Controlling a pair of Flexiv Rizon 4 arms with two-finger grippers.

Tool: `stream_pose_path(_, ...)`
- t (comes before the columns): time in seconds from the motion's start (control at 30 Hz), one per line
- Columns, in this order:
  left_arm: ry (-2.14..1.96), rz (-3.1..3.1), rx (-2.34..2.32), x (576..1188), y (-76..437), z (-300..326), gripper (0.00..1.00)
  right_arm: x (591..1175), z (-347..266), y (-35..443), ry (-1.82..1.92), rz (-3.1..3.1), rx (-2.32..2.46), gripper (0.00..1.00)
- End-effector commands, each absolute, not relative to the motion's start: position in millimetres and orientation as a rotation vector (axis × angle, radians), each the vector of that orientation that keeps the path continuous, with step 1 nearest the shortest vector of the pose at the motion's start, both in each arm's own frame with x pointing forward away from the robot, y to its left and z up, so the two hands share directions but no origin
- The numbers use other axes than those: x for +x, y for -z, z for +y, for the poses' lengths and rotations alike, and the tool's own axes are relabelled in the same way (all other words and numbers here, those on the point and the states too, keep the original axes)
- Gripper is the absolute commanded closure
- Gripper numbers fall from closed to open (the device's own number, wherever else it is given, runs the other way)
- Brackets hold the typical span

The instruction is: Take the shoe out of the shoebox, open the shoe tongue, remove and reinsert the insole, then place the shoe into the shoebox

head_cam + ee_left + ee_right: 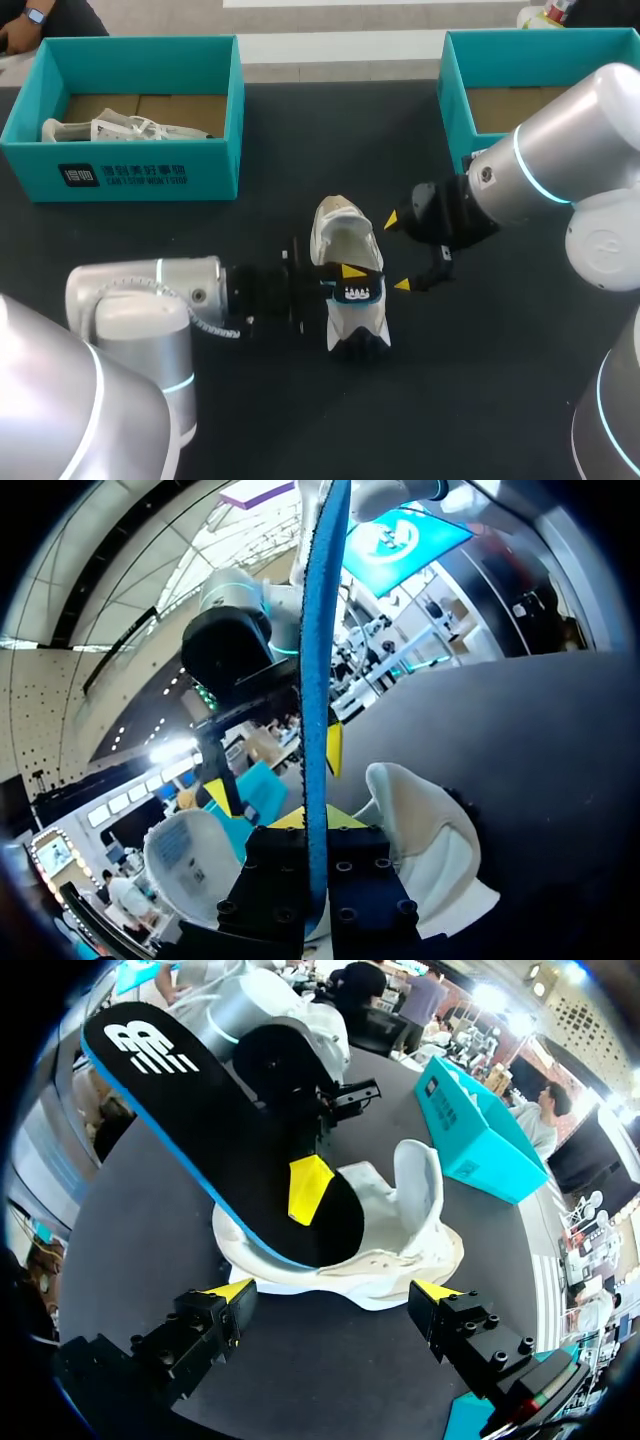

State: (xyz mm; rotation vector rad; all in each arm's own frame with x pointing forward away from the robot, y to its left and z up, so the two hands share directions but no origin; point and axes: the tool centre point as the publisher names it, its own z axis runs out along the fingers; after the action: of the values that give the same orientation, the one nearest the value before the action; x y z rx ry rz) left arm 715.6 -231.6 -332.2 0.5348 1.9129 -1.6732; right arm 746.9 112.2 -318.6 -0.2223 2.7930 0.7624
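Note:
A white shoe (345,245) lies on the dark table between my two grippers. My left gripper (340,282) is shut on the black, blue-edged insole (354,292), whose lower end rests inside the shoe's opening while the rest slants up out of it. In the left wrist view the insole (318,680) shows edge-on, clamped between the fingers, with the shoe (430,850) just beyond. My right gripper (397,253) stands open just right of the shoe. From the right wrist, that gripper (333,1295) stands open short of the shoe (400,1250), with the insole (230,1130) rising behind.
A teal shoebox (140,175) at the back left holds another pale shoe (120,128). A second teal shoebox (462,95) stands at the back right, behind my right arm; in the right wrist view a teal box (470,1130) shows beyond the shoe.

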Motion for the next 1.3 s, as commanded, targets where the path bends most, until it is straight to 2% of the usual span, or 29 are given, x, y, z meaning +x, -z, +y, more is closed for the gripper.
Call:
stream_pose_path(0.03,1.669,1.924,0.549,723,337,-235,1.0,747,113,320,-0.762,2.791,-0.221,0.0)
stream_pose_path(0.47,1.634,1.941,0.5,733,342,-228,1.0,747,113,320,-0.762,2.791,-0.221,0.0)
stream_pose_path(0.5,1.636,1.933,0.5,733,339,-227,0.92,747,113,320,-0.762,2.791,-0.221,0.0)
stream_pose_path(0.53,1.639,1.925,0.503,733,337,-226,0.75,747,113,320,-0.762,2.791,-0.221,0.0)
stream_pose_path(0.57,1.643,1.918,0.505,733,335,-226,0.73,747,113,320,-0.762,2.791,-0.221,0.0)
stream_pose_path(0.6,1.644,1.914,0.504,733,332,-226,0.76,747,113,320,-0.762,2.791,-0.221,0.0)
stream_pose_path(0.77,1.656,1.895,0.504,731,325,-228,0.79,747,113,320,-0.762,2.791,-0.221,0.0)
stream_pose_path(1.03,1.699,1.86,0.49,720,310,-222,0.79,747,113,320,-0.762,2.791,-0.221,0.0)
stream_pose_path(1.3,1.742,1.854,0.49,703,307,-221,0.9,747,113,320,-0.762,2.791,-0.221,0.0)
